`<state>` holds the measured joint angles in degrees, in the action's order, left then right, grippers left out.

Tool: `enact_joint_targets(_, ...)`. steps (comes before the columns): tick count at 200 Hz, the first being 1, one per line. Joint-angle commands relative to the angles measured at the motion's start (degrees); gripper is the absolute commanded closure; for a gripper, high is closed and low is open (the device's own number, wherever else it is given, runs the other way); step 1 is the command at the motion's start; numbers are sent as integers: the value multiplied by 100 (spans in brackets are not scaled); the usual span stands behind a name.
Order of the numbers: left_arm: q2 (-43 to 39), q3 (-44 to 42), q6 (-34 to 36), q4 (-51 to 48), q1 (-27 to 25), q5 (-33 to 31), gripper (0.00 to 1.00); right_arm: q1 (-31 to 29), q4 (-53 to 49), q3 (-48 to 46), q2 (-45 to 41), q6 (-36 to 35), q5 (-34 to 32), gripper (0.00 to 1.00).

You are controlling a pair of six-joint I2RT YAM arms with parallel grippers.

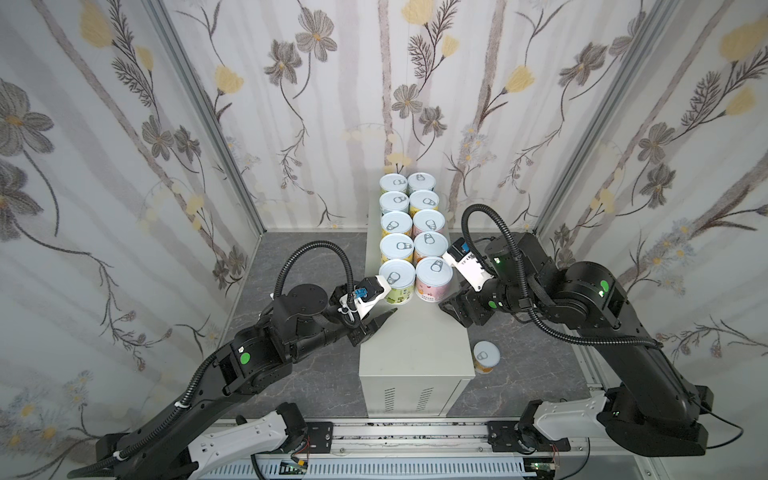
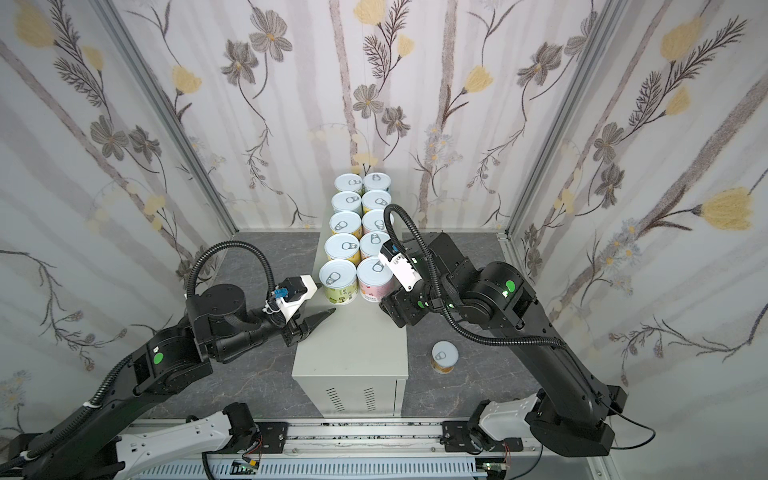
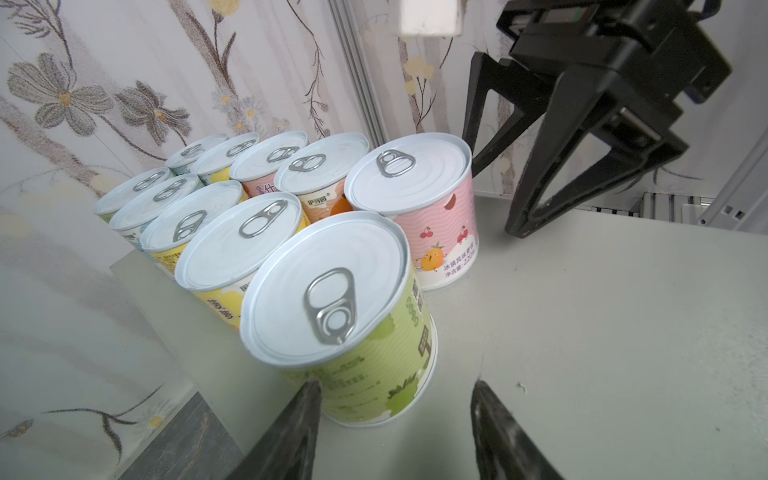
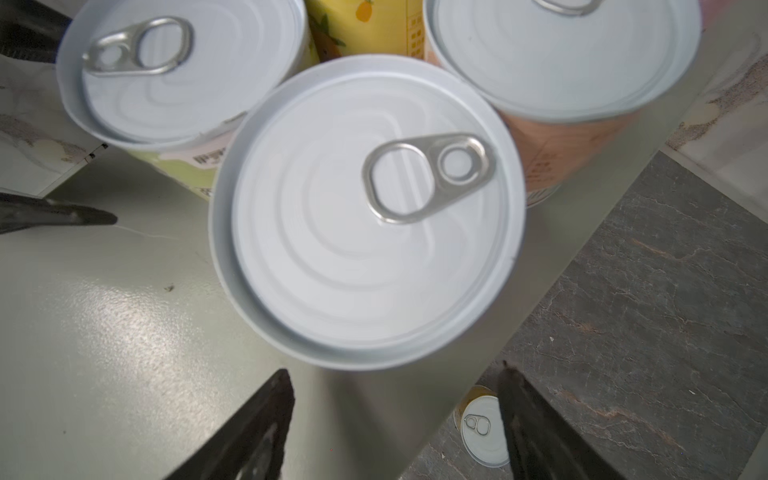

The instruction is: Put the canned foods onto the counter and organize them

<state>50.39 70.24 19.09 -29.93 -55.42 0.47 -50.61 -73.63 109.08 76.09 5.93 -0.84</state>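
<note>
On the long pale grey-beige metal counter [image 1: 415, 353], ten short cylindrical cans [image 1: 397, 246] with white pull-tab lids and pastel fruit labels, upright and packed side by side in two rows of five toward the flower-papered far wall [image 1: 332, 124]. Down on the dark grey marbled floor [image 1: 324, 374], just beside the counter's right flank, one more white-lidded can [image 1: 486, 355] with an orange-yellow label, upright, well apart from both claws. At the left gripper [image 3: 395, 386]: black fingers apart, clamped on nothing, low over the counter's left edge. Just ahead of its tips, the green-labelled can [image 3: 332, 299] at the near end of the left row. In the left wrist view, one fingertip [image 3: 299, 411] at or against that can's lower side, cannot tell which; the other off to the side over bare counter, clear of the can. At the right gripper [image 4: 395, 370]: fingers likewise spread, holding nothing, at the counter's right edge. Just beyond its tips, the pink cherry-printed can [image 4: 365, 208] at the near end of the right row, next to the green one. Seen from the left wrist, claw beside that pink can, not around it.
</note>
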Motion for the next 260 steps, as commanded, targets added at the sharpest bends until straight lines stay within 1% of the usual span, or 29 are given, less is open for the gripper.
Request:
enact_joint_targets(1, -19, -65, -46, 276, 24, 50, 41, -2, 77, -35, -59, -31, -105, 22)
enact_joint_targets(30, -20, -54, -85, 273, 44, 8, 40, -2, 68, -45, -54, -24, -100, 23)
enact_joint_targets(69, -161, -38, -123, 244, 56, -150, 38, -1, 138, -63, -16, -70, -42, 27)
enact_joint_targets(79, -219, -10, -141, 217, 57, -198, 36, -4, 138, -63, -6, -75, -21, 27)
enact_joint_targets(96, -390, 50, -185, 173, 71, -424, 31, 0, 137, -54, -47, -75, -48, 26)
enact_joint_targets(111, -624, 78, -233, 160, 105, -885, 22, -2, 172, -46, -161, -60, -219, 25)
enact_joint_targets(127, -820, 183, -406, -43, 145, -1951, 8, 37, 261, -94, -372, 4, -489, 20)
enact_joint_targets(140, -944, 332, -634, -373, 175, -2752, 0, 178, 304, -99, -527, -1, -553, 16)
enact_joint_targets(151, -1065, 350, -943, -619, 174, -3175, 0, 288, 313, -73, -638, -36, -567, 14)
enact_joint_targets(159, -1162, 350, -1228, -761, 180, -3352, 0, 323, 358, -83, -721, -63, -636, 11)
enact_joint_targets(164, -1220, 350, -1420, -839, 176, -3424, 0, 324, 409, -120, -792, -76, -699, 10)
enact_joint_targets(168, -1261, 315, -1548, -905, 180, -3478, 0, 520, 472, -155, -843, -97, -763, 8)
enact_joint_targets(181, -1329, 91, -2042, -1080, 180, -3595, 0, 711, 756, -320, -1015, -178, -937, 1)
enact_joint_targets(191, -1339, -166, -2371, -1149, 175, -3658, 0, 882, 970, -469, -1114, -247, -983, 0)
enact_joint_targets(209, -1189, -652, -2877, -1044, 220, -3534, 0, 1239, 1368, -688, -1176, -438, -917, 0)
enact_joint_targets(219, -1023, -854, -3065, -925, 351, -3279, 0, 1463, 1548, -759, -1142, -518, -779, 0)
enact_joint_targets(227, -910, -982, -3172, -805, 549, -2983, 0, 1631, 1668, -789, -1086, -577, -611, 0)
enact_joint_targets(237, -836, -1123, -3235, -596, 923, -2540, 0, 1808, 1794, -824, -1014, -642, -439, 0)
enact_joint_targets(249, -820, -1279, -3242, -329, 1620, -1891, 0, 1958, 1896, -893, -953, -741, -269, 0)
enact_joint_targets(260, -761, -1390, -3184, -166, 2329, -1146, 0, 2098, 1954, -951, -915, -802, -194, 0)
